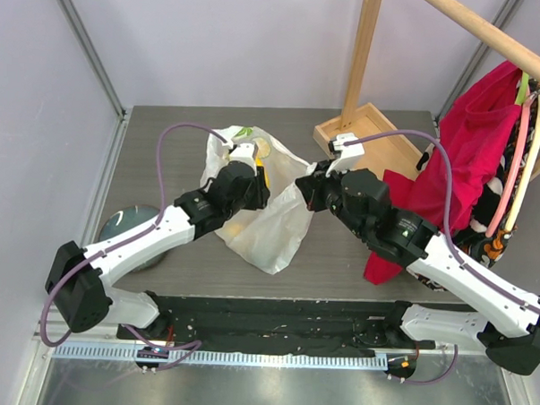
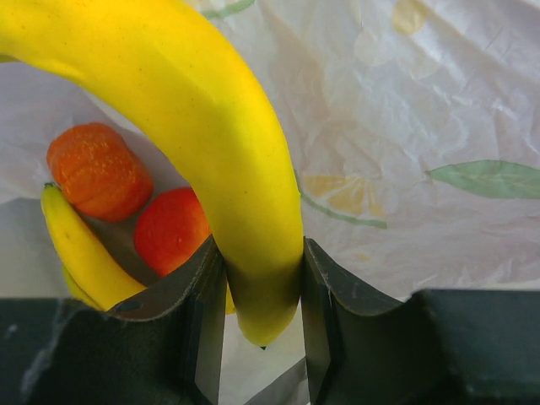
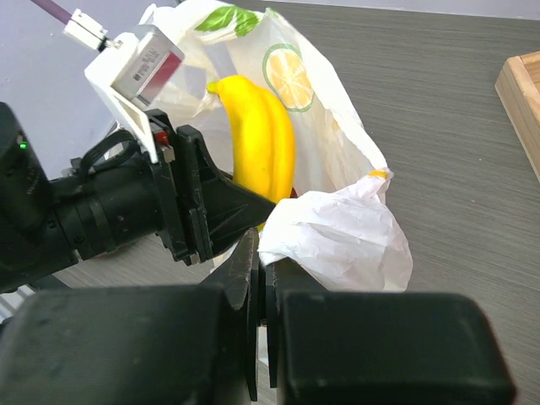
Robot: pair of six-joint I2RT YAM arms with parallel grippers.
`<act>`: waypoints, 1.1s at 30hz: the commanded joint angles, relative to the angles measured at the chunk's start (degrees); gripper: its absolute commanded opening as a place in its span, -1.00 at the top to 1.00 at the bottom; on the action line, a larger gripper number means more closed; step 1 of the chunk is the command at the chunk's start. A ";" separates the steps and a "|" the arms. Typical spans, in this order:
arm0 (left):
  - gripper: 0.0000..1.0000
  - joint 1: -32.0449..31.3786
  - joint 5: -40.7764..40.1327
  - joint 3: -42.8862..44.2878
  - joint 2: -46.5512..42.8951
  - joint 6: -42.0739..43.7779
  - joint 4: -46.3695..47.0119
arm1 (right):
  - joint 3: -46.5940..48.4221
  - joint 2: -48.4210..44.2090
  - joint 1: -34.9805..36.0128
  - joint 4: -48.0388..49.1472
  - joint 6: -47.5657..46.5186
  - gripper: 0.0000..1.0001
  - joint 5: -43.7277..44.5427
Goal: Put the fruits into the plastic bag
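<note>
The white plastic bag [image 1: 269, 225] with lemon prints lies mid-table, its mouth held open. My left gripper [image 2: 261, 316] is shut on the yellow banana bunch [image 2: 211, 126] and holds it at the bag's mouth [image 1: 258, 175]. Inside the bag lie an orange fruit [image 2: 97, 169], a red-orange round fruit [image 2: 169, 228] and another yellow banana [image 2: 80, 249]. My right gripper [image 3: 268, 270] is shut on the bag's edge [image 3: 337, 232], holding it up beside the banana bunch [image 3: 261, 139]. The green-yellow fruit is not in view.
A round grey plate [image 1: 130, 228] sits at the left under the left arm. A wooden tray and post [image 1: 367, 126] stand at the back. A red cloth [image 1: 465, 148] hangs on a rack at the right, beside the right arm.
</note>
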 commanded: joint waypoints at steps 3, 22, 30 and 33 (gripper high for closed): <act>0.83 -0.23 3.21 4.91 2.87 -3.28 -7.39 | 2.48 0.03 -0.23 2.26 0.49 0.98 0.48; -0.56 -0.23 4.62 6.15 4.02 -3.37 -8.81 | 2.13 0.11 -0.23 2.26 0.76 0.98 0.39; -0.59 -0.23 9.26 5.53 2.52 -0.04 -5.04 | 2.04 0.29 -0.23 2.26 0.85 0.99 0.30; -0.66 -0.23 14.61 5.45 1.12 2.60 -0.12 | 2.04 0.38 -0.23 2.34 0.85 0.99 0.30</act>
